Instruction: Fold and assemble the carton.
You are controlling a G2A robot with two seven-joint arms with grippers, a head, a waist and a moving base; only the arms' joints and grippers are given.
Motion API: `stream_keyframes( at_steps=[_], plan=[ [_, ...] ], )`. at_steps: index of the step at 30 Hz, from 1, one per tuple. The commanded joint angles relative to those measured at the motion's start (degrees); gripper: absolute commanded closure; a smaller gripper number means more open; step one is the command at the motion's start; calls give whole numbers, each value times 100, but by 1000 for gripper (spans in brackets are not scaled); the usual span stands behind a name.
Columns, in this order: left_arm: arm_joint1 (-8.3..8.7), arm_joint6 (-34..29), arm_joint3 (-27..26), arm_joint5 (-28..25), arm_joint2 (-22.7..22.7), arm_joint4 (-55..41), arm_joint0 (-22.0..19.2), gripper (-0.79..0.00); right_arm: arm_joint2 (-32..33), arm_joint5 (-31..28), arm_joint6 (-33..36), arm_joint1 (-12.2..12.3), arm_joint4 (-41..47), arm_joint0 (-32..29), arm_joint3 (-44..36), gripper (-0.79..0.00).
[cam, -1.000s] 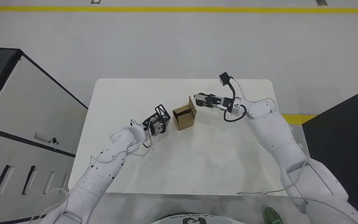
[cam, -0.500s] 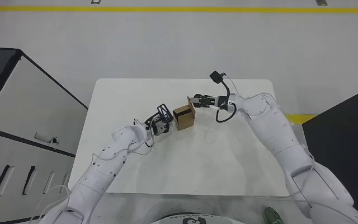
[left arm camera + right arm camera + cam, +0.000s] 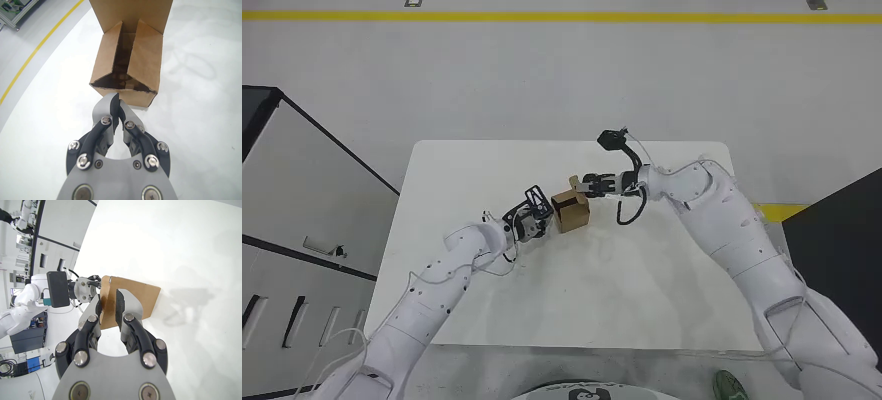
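Judged light and crushable, the carton [image 3: 570,211] is best held by its 1 o'clock flap [image 3: 136,294], straddled by the right gripper's [image 3: 108,306] parted fingers [image 3: 119,306]; the left gripper's [image 3: 116,111] are closed.

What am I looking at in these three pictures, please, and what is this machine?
It is a two-armed robot at a white table. One picture looks down from above its arms; the other two come from a camera on each wrist, showing that arm's own claw close up. On the table sits a brown carton, two flaps folded inward. The left claw is closed, its tip at the carton's near rim. The right claw is open, with a raised flap between its fingers.
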Motion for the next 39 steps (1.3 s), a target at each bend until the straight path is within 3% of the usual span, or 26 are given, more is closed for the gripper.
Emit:
stream_keyframes(
  at_steps=[1, 10, 15, 28, 39],
  plan=[
    [1, 14, 11, -10, 1, 9, -1, 0, -76, 63, 49, -16, -132, 60, -47, -175],
    [5, 107, 31, -38, 3, 12, 12, 0, -432, 230, 101, -109, -697, 307, -203, -166],
    [10, 145, 31, -66, 2, 29, 16, 0, -513, 292, 96, -144, -795, 365, -274, -222],
    [15, 220, 76, -255, -42, -214, 31, 0, 186, 199, 33, 64, -311, -159, -521, -209],
    [-62, 264, 215, -237, 203, -264, -109, 0, 511, 249, -12, 178, -227, -450, -783, -225]
  ],
)
